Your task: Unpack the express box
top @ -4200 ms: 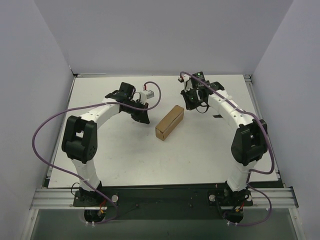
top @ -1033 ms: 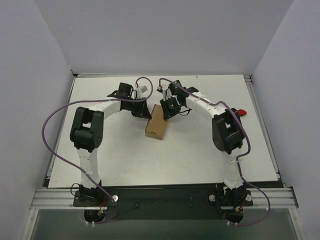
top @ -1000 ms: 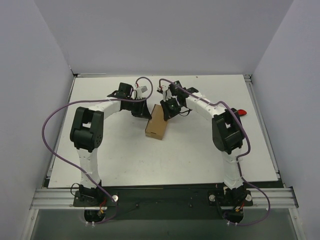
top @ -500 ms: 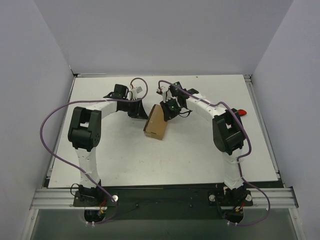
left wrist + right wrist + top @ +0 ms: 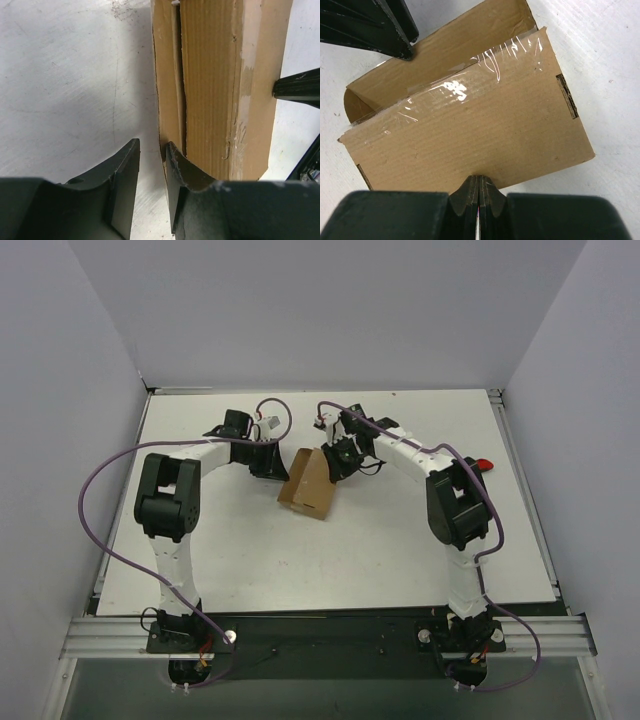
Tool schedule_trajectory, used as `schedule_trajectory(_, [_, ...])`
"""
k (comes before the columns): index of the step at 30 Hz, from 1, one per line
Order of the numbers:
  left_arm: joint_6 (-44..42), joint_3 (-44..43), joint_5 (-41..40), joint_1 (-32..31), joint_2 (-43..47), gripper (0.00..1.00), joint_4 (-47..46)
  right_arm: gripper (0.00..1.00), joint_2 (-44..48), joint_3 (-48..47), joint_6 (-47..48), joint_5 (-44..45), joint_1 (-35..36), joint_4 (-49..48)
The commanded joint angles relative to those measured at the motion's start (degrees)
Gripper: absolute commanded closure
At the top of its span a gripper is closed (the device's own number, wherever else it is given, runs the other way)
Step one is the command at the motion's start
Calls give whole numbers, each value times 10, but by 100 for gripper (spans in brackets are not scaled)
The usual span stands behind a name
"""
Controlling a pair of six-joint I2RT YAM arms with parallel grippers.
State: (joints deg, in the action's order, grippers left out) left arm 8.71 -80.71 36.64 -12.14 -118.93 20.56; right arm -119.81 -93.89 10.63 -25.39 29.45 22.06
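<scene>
The express box (image 5: pixel 308 483) is a tan cardboard carton lying mid-table with its long flaps lifted. In the left wrist view the box (image 5: pixel 215 85) fills the right side, its seam split. My left gripper (image 5: pixel 268 460) is at the box's left side. Its fingers (image 5: pixel 150 155) stand a little apart, with bare table in the gap and the right finger (image 5: pixel 177 167) against the flap's edge. My right gripper (image 5: pixel 340 457) is at the box's far right end. Its fingers (image 5: pixel 479 179) are shut tight, tips pressed against the edge of a taped flap (image 5: pixel 470 125).
A slim red-and-black utility knife (image 5: pixel 483 464) lies on the white table (image 5: pixel 400 540) to the right, near the right arm's elbow. Grey walls stand on three sides. Purple cables loop over both arms.
The box was turned and moved left since four seconds ago. In the last half second the left gripper drew back to the left and the box's left flap swung outward.
</scene>
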Motion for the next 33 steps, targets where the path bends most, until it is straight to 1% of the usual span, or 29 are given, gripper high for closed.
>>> schedule_trajectory(1, [-5,-9,44,7,6,62,0,100,2,26,18,39,-7,54])
schedule_trajectory(2, [3,-9,57,8,8,61,-5,100,1,26,18,39,-7,55])
schedule_trajectory(3, [10,-11,93,8,9,60,-10,100,2,27,18,41,-7,55])
schedule_trajectory(4, [18,-11,103,8,7,56,-23,100,2,27,18,41,-7,55])
schedule_trajectory(6, [31,-18,126,7,-2,53,-25,100,1,27,18,39,-7,56])
schedule_trajectory(9, [28,-25,126,3,-15,52,-18,100,0,25,18,40,-6,57])
schedule_trajectory(12, [22,-36,126,-1,-29,53,-11,100,-1,25,19,40,-6,57])
schedule_trajectory(13, [20,-42,129,-2,-32,56,-8,100,-1,27,19,42,-6,58])
schedule_trajectory(14, [18,-45,134,-3,-38,70,-6,100,0,27,19,42,-6,57])
schedule_trajectory(15, [17,-47,144,-4,-38,81,-10,100,3,27,21,45,-6,59])
schedule_trajectory(16, [17,-51,168,-5,-37,89,-13,100,4,27,21,46,-7,60])
schedule_trajectory(18, [27,-53,190,-5,-24,100,-29,100,12,22,32,51,-9,66])
schedule_trajectory(20, [47,-56,207,-5,-7,100,-39,100,23,9,34,52,-12,74])
schedule_trajectory(23, [72,-56,213,-5,14,100,-56,100,50,-47,22,47,-14,83])
schedule_trajectory(24, [75,-56,212,-6,19,100,-61,100,60,-85,14,34,-12,83])
schedule_trajectory(27, [89,-55,215,-6,27,100,-68,100,56,-145,2,24,3,76])
schedule_trajectory(30, [95,-53,216,-7,27,100,-73,100,46,-154,-24,19,19,46])
schedule_trajectory(33, [97,-52,215,-7,27,100,-73,100,38,-122,-32,18,32,24])
